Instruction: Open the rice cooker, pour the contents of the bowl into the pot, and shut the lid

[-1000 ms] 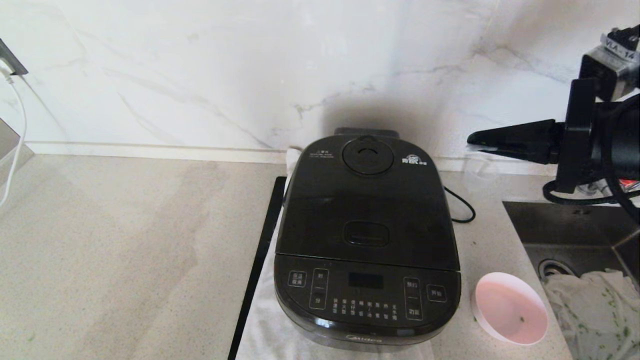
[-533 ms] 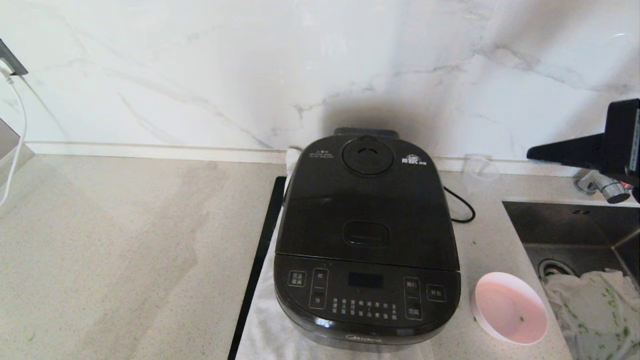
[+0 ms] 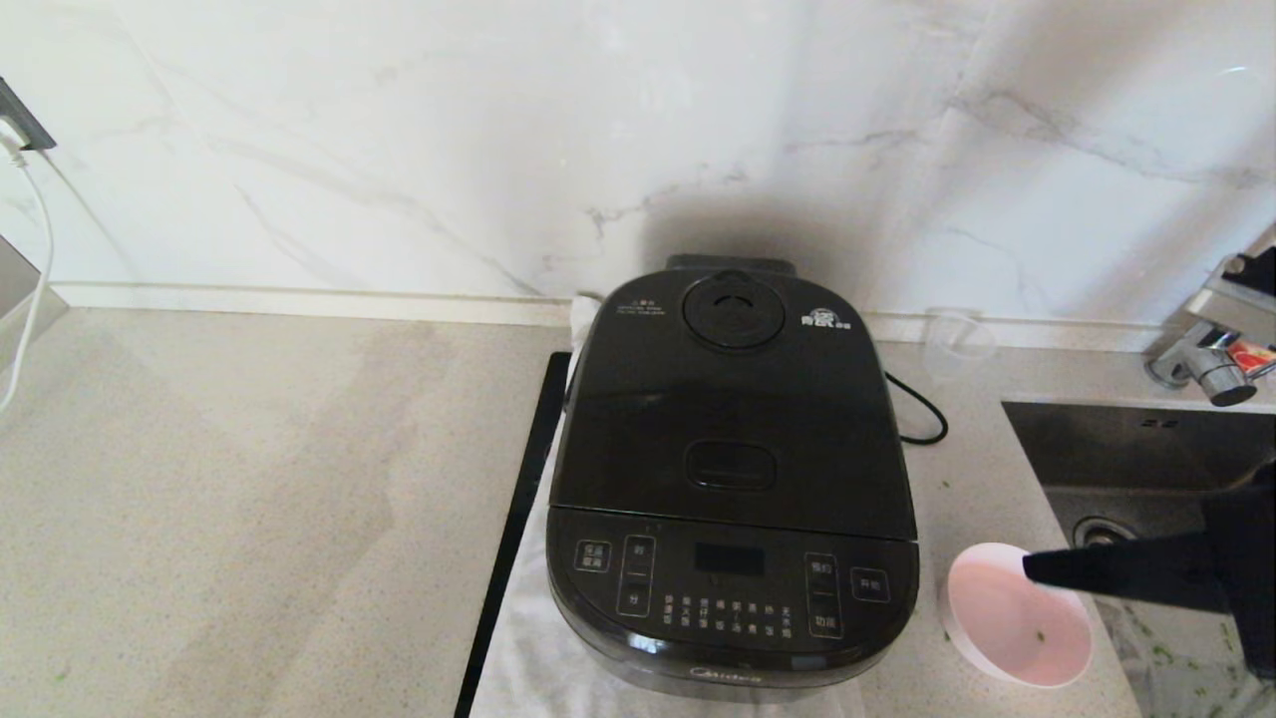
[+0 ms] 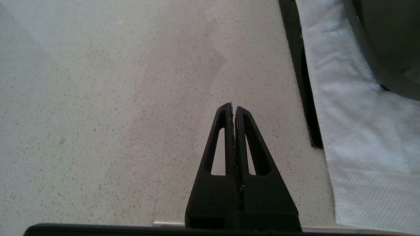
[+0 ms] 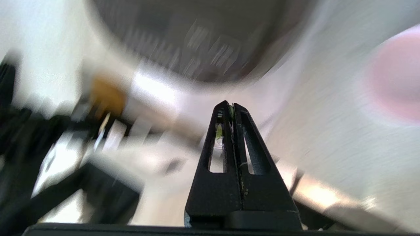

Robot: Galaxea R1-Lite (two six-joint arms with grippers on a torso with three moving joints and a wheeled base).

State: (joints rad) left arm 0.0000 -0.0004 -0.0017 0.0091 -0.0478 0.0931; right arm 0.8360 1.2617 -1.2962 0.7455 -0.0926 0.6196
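The black rice cooker [image 3: 733, 479] stands on a white towel, its glossy lid [image 3: 733, 399] down, so the pot is hidden. Right of its front sits the pink bowl [image 3: 997, 628], holding only a green speck [image 3: 1040, 635] of the contents. My right gripper [image 3: 1029, 568] reaches in from the right edge, shut, its tip over the bowl's far rim. In the right wrist view that gripper [image 5: 231, 105] has small green bits [image 5: 219, 131] stuck on one finger. My left gripper [image 4: 234, 107] hangs shut and empty over bare counter left of the cooker.
A steel sink [image 3: 1126, 449] with a faucet [image 3: 1211, 349] lies to the right of the bowl. A clear plastic cup [image 3: 957, 339] stands by the back wall. A black strip [image 3: 518, 519] runs along the towel's left side. A white cable [image 3: 35, 249] hangs at far left.
My right arm swung from high by the back wall out to the right, then dropped low to the bowl. Cooker and bowl have not moved.
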